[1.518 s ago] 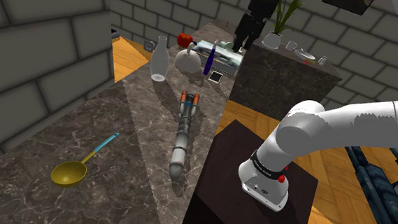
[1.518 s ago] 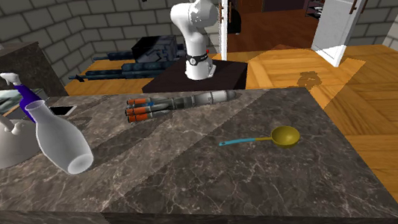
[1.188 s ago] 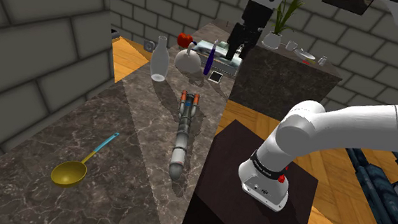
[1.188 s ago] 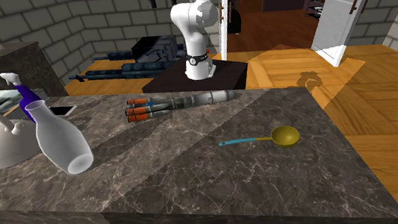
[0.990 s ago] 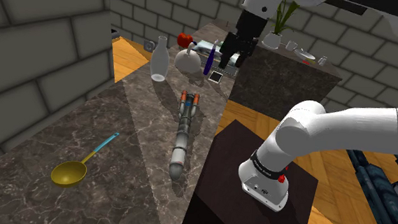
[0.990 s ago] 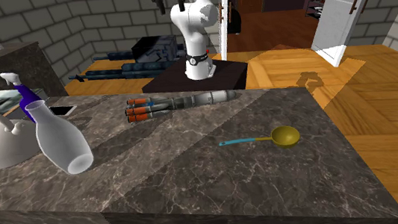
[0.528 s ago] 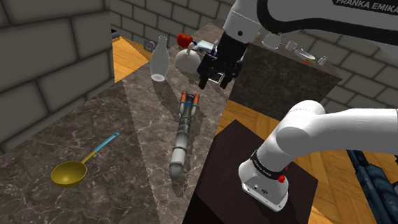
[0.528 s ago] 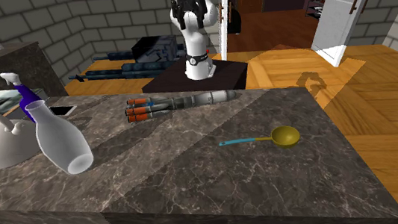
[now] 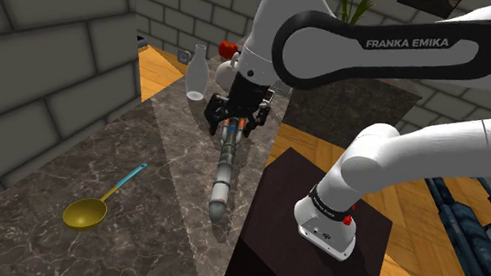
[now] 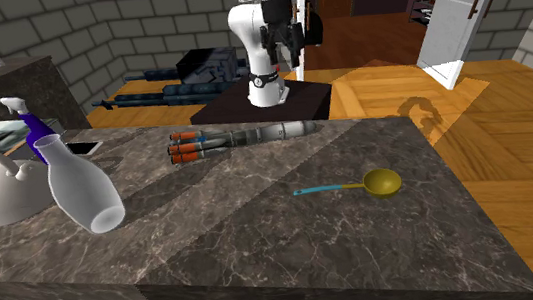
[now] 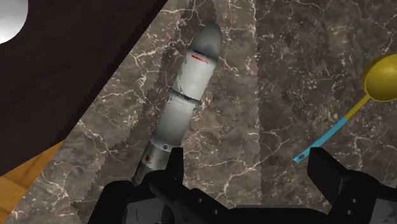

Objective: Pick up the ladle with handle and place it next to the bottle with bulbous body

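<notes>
The yellow ladle (image 9: 93, 209) lies flat on the marble counter (image 9: 168, 185), its blue handle pointing from the near-left bowl toward far right in the shoulder view, while the gripper (image 9: 234, 124) hovers with its fingers apart.

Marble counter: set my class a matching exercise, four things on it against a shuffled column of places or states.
1. yellow ladle with a blue handle
2. grey rocket-shaped model with orange fins
3. white bottle with a bulbous body
4. white kettle with an arched handle

A. stands on its base, narrow neck up
B. lies along the counter edge nearest the dark stand
C. closest of all to the second exterior view's left edge
D. lies alone toward the second exterior view's right

Pairs: 1-D, 2-B, 3-A, 4-C
</notes>
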### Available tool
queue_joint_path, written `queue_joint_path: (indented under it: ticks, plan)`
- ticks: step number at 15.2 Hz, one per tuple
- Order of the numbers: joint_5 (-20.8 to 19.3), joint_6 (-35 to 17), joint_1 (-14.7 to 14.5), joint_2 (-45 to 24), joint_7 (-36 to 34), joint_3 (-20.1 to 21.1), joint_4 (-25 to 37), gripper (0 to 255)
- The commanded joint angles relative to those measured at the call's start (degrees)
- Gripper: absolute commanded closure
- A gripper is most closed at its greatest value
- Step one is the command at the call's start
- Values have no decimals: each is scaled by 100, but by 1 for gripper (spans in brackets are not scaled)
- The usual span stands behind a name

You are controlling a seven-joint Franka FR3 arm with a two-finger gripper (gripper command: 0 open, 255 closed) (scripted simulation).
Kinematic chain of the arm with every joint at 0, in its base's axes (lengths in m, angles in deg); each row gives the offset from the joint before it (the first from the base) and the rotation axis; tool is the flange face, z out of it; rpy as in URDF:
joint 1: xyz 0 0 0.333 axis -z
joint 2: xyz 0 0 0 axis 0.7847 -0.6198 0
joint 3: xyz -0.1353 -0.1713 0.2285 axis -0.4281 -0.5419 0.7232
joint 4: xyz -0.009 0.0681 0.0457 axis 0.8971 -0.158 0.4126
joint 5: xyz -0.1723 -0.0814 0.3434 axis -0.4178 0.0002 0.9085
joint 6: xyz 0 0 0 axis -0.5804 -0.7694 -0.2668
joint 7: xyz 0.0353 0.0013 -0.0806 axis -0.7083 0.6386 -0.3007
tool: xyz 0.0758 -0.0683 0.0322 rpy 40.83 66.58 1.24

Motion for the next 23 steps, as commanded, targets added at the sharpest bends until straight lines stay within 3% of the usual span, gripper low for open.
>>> queue_joint_path:
  ticks: [1,7,11,13,14,15,16,17,18,19,23]
  plan:
    - [212,-387,39,-281,-439,389,9,0]
    - [374,-1616,594,-1576,-1790,1704,443,0]
    - [-159,-2464,1427,-2662,-2987,2833,883,0]
    - [-896,-2899,2130,-3354,-3879,3608,1125,0]
    - [-1585,-3117,2644,-3821,-4546,4125,1247,0]
    - [-3057,-3298,3216,-4637,-5769,4637,1383,0]
    - [-4312,-3302,2607,-5320,-6829,3979,1586,0]
    - [-5384,-3194,2421,-5939,-7743,3777,1832,0]
    - [-5443,-3242,1632,-6047,-7939,3008,2026,0]
    - [-5633,-3250,1098,-6245,-8221,2491,2238,0]
    - [-6431,-3142,-54,-7167,-9313,1423,3162,0]
